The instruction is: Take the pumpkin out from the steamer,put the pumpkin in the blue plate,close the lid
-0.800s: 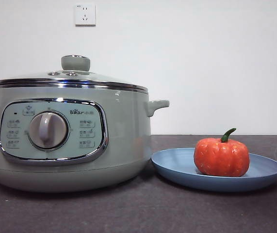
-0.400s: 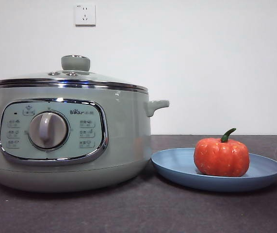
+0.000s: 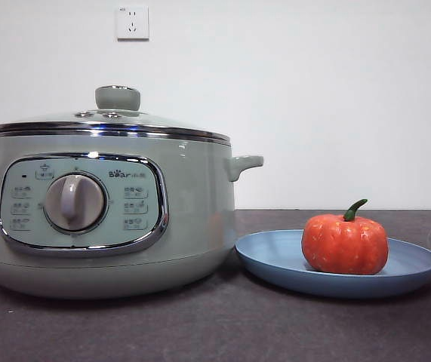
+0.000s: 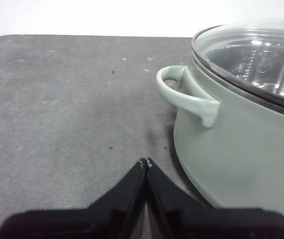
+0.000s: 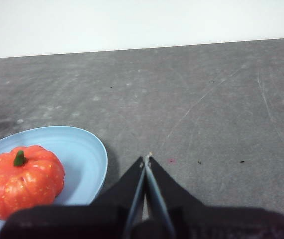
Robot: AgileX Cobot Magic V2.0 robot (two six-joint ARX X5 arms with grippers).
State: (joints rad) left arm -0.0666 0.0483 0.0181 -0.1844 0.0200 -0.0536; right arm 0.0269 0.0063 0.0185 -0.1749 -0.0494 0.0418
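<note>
Pumpkin (image 3: 344,243) sits upright in blue plate (image 3: 275,255), at 3 o'clock of steamer (image 3: 106,211) on dark worktop (image 3: 223,324). Lid (image 3: 109,121) seated on steamer. Left gripper (image 4: 145,162) fingers closed, empty, beside steamer handle. Right gripper (image 5: 146,160) fingers closed, empty, near plate.

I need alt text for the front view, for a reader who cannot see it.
A pale green steamer with its glass lid closed stands on a dark table; beside it, an orange pumpkin sits in a blue plate.
</note>
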